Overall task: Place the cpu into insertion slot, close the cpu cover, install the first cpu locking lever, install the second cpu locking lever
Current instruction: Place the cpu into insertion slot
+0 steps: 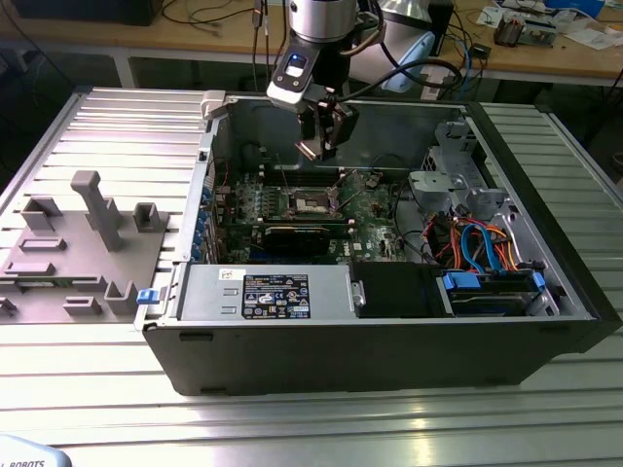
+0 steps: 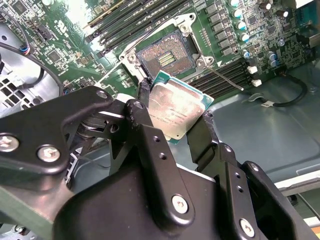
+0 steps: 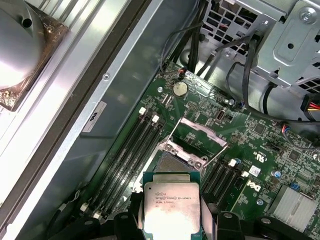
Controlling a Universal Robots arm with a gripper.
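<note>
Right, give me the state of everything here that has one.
gripper, shut on the cpu.
cpu, held clear of the insertion slot, not seated.
insertion slot, empty, uncovered.
cpu cover, swung up open.
locking lever, released.
computer case, side open.

Overhead light glares off the table [image 1: 419,413] and, in the second wrist view, a motherboard [image 2: 60,35] corner; the cpu [image 2: 175,112] gleams, and the case [image 1: 389,341] interior is dim.
</note>
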